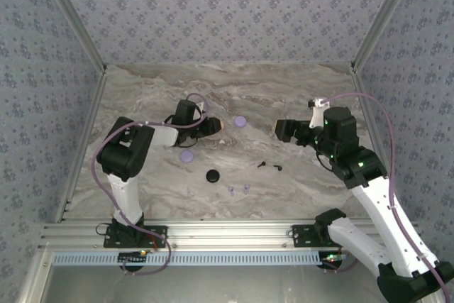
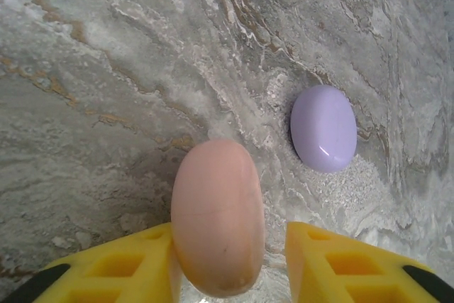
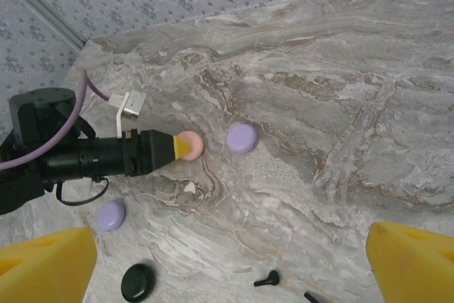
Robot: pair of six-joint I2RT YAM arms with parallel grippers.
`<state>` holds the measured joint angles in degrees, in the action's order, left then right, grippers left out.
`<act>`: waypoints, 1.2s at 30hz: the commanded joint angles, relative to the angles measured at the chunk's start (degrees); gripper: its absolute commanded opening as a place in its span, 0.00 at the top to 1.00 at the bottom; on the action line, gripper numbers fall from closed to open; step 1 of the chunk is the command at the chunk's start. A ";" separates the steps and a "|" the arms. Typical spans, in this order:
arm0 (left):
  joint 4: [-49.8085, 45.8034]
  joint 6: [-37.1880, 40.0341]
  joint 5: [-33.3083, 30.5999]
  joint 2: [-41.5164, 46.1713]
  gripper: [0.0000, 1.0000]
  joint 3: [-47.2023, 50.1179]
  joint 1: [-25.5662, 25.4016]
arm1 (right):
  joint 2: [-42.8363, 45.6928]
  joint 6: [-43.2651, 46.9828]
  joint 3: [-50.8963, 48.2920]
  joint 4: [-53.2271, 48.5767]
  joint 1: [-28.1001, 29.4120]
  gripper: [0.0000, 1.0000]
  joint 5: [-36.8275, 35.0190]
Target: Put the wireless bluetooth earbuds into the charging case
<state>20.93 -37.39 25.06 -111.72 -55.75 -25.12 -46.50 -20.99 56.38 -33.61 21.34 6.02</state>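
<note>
A pink round charging case (image 2: pixel 218 218) lies on the marble table between the yellow fingers of my left gripper (image 2: pixel 228 238). The left finger touches it and the right finger stands off it with a gap, so the jaws are open. A lavender case (image 2: pixel 323 128) lies just beyond. Two black earbuds (image 1: pixel 264 164) lie mid-table, and two pale lavender earbuds (image 1: pixel 232 190) lie nearer the front. My right gripper (image 1: pixel 280 129) hovers wide open right of centre, with nothing between its fingers (image 3: pixel 46 260).
A second lavender case (image 1: pixel 186 155) and a black case (image 1: pixel 213 175) lie in front of the left arm. Patterned walls close the table (image 1: pixel 142 90) on the left, back and right. An aluminium rail (image 1: pixel 227 230) runs along the near edge.
</note>
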 commanded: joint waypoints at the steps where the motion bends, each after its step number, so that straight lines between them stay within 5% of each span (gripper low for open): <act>1: -3.05 2.20 -1.94 1.78 0.56 -0.42 0.87 | 0.11 1.24 0.84 -2.84 -0.39 0.00 0.63; 12: -7.67 7.84 -6.24 18.15 0.45 4.84 2.19 | -1.92 6.98 -3.25 -1.17 1.30 0.00 3.69; 19: -11.56 10.11 -13.14 35.98 0.38 13.04 2.27 | -6.99 11.33 -4.92 1.53 10.57 0.00 0.61; 26: -18.34 10.18 -22.43 54.25 0.25 19.97 2.78 | -21.59 11.62 -1.36 1.93 25.91 0.00 -8.40; 36: -25.97 9.41 -31.28 68.25 0.17 22.40 3.15 | -48.57 -0.62 13.11 -3.53 37.92 0.00 -13.78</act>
<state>-1.52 -28.08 -1.61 -45.87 -34.04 -22.48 -90.72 -17.32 64.71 -33.85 56.62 -4.75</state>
